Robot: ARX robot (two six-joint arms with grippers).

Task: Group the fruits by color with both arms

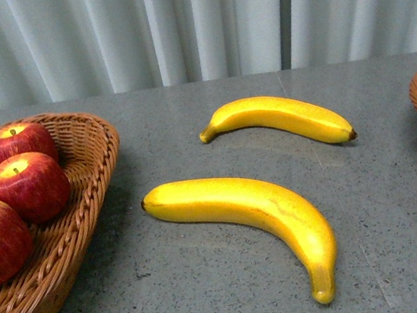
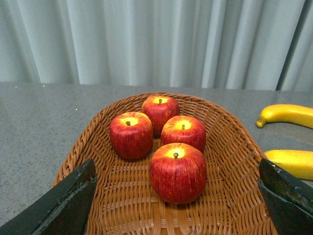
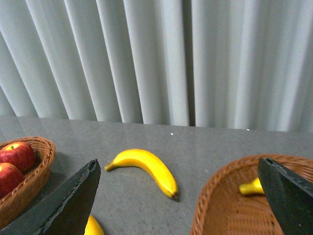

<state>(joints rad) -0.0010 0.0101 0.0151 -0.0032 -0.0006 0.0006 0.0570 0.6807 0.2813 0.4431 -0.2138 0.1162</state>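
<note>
Left wrist view: 4 apples [image 2: 183, 132] in basket [image 2: 230, 161] ahead of spread L hand [image 2: 177, 171]

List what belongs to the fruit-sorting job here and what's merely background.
Job:
- four red apples
- near banana
- far banana
- banana end showing in the right basket
- left basket and right basket, which hold the sorted fruit

Background:
- grey table
- white curtain

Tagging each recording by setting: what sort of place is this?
Probably a staged test bench, not a home: a grey speckled table, a pale pleated curtain as backdrop, and a wicker basket of apples beside two loose bananas.
</note>
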